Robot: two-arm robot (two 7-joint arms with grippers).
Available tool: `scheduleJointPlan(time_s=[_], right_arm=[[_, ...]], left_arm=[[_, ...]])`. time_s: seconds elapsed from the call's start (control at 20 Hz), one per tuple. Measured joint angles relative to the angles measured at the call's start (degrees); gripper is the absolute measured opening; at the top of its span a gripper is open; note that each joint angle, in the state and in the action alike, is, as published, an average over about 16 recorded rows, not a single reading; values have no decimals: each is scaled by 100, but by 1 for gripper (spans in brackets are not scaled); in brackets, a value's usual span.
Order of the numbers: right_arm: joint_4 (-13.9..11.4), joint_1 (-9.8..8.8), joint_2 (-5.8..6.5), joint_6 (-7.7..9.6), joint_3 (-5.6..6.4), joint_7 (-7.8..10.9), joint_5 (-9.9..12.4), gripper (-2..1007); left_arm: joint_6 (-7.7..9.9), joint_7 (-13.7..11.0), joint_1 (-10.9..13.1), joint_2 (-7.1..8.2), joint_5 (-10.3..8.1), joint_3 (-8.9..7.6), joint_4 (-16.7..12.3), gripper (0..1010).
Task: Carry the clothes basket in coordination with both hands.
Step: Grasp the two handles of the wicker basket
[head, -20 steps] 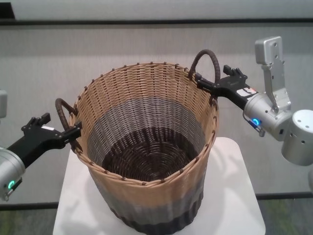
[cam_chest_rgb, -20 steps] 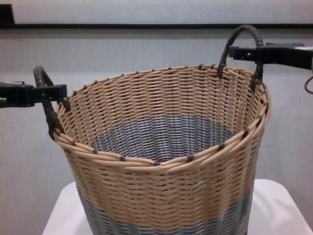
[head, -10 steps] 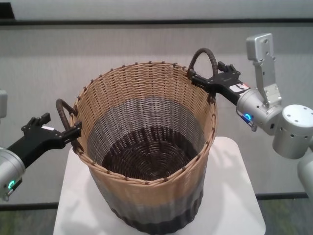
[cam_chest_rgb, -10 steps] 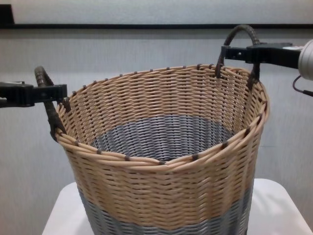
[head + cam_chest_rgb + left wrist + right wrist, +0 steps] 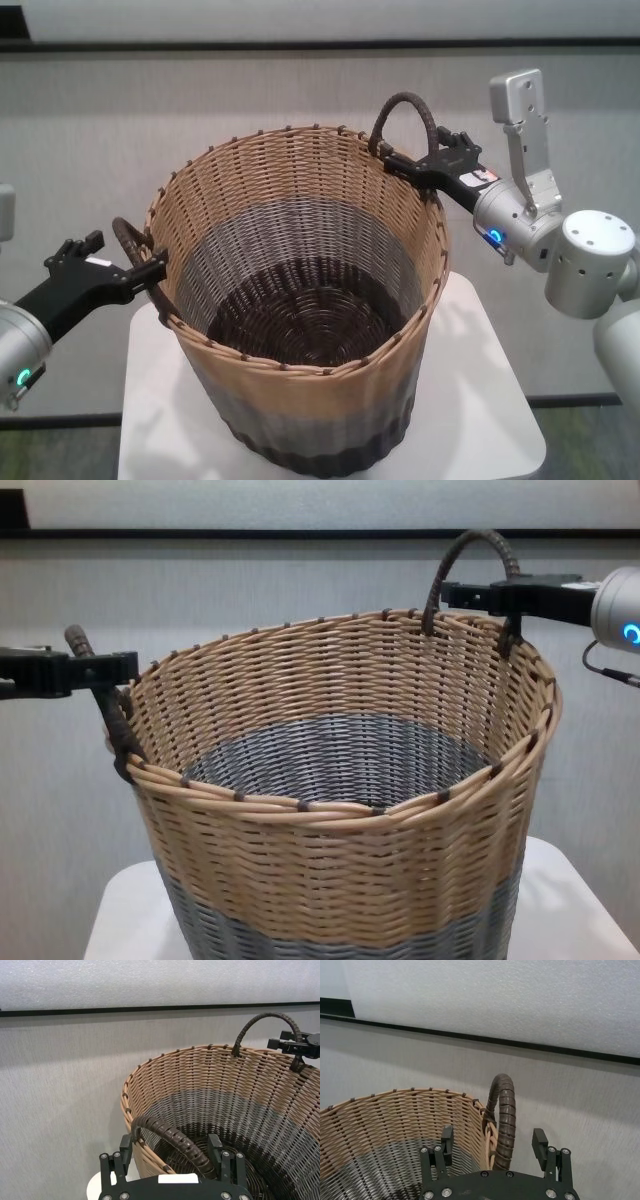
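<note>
1. Clothes basket (image 5: 300, 310) stood on the white tabletop (image 5: 480, 400); since a second ago the right hand (image 5: 415, 165) had swung its handle (image 5: 400, 115) inward — basket turned slightly.
2. Left hand (image 5: 150, 270) stayed put; both hands wide, fingers straddling the handles, neither clamped.
3. Tabletop edges lay near the basket base — little sliding room.

Both grippers are matte black, flat clamp-like pieces with blocky fingers; the left gripper (image 5: 120, 272) and the right gripper (image 5: 425, 165) each join a rounded silver-white forearm. Small silver screws dot the black plates in both wrist views, and a white label sits on the left one. The right gripper carries a white sticker with a red mark. A blue light glows on the right forearm, a green-blue one on the left. A grey bracket with 2 holes rises from the right arm
</note>
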Motion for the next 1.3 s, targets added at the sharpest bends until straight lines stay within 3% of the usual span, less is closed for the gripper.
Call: scheduleJointPlan(time_s=[0.5,1.3], right_arm=[[40,16,-40,-81,10,14,-30,1005],[17,7,-24,-46,3,-2,-24,1005]], left_arm=[[0,0,0,0,0,0,0,999],[0,0,0,0,0,0,0,999]])
